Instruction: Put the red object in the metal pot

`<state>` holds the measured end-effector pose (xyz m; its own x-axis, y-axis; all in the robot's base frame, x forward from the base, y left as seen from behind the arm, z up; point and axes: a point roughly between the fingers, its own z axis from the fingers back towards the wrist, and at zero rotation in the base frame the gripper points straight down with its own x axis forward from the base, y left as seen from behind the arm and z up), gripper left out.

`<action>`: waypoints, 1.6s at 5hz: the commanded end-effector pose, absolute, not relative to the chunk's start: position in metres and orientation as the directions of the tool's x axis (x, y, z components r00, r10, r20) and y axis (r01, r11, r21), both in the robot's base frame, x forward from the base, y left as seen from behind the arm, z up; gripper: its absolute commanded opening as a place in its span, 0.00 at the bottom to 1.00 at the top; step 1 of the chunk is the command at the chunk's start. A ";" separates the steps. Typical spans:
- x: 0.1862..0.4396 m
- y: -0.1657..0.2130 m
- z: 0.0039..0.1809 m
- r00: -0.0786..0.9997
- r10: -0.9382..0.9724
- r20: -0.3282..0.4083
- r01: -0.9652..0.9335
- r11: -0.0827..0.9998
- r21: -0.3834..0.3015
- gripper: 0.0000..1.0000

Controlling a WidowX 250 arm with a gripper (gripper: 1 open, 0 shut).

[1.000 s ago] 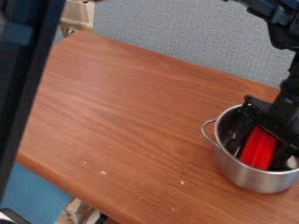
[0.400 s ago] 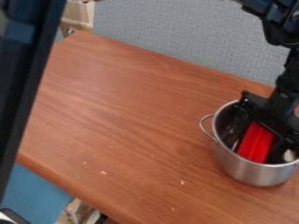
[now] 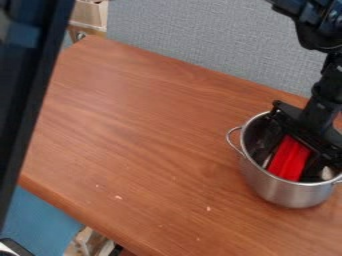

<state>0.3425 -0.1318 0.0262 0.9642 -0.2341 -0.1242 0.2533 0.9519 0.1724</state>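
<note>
Wood-grain worktop point(image 3: 134, 130), reddish brown, seen at an angle. The metal pot point(image 3: 283, 170) stands directly on it near the right edge of view. A few pale specks mark the near surface.
</note>
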 end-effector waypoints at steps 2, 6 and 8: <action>0.347 -0.110 0.027 0.972 -0.194 -0.131 0.217 0.956 0.195 1.00; 0.352 -0.097 0.063 0.984 -0.143 -0.106 0.163 0.960 0.225 0.00; 0.358 -0.096 0.059 0.987 -0.123 -0.104 0.144 0.964 0.225 0.00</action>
